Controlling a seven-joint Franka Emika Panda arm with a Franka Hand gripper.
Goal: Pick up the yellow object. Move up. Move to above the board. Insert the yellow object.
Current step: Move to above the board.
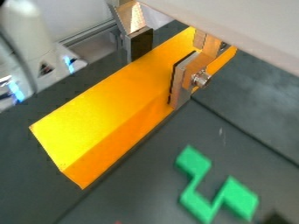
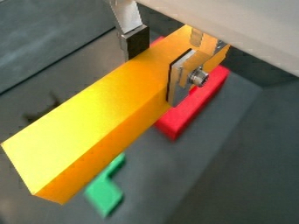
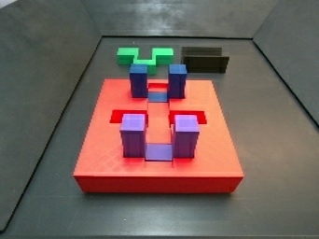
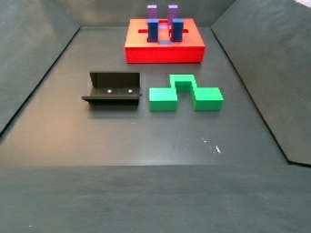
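Gripper point(image 2: 162, 54) clamped on the yellow bar point(image 2: 100, 127), lifted off the bench with the red board's point(image 2: 187, 112) edge just below it in a wrist view; pickup looks done, centring over board and insertion remain.

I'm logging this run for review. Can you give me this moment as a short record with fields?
gripper: shut on the long yellow-orange rectangular bar, shown in both wrist views
bar state: lifted above the dark floor
board: flat red slab with blue and purple posts, bar not yet inserted
other pieces: green zigzag block; dark L-shaped fixture
side views: gripper not shown
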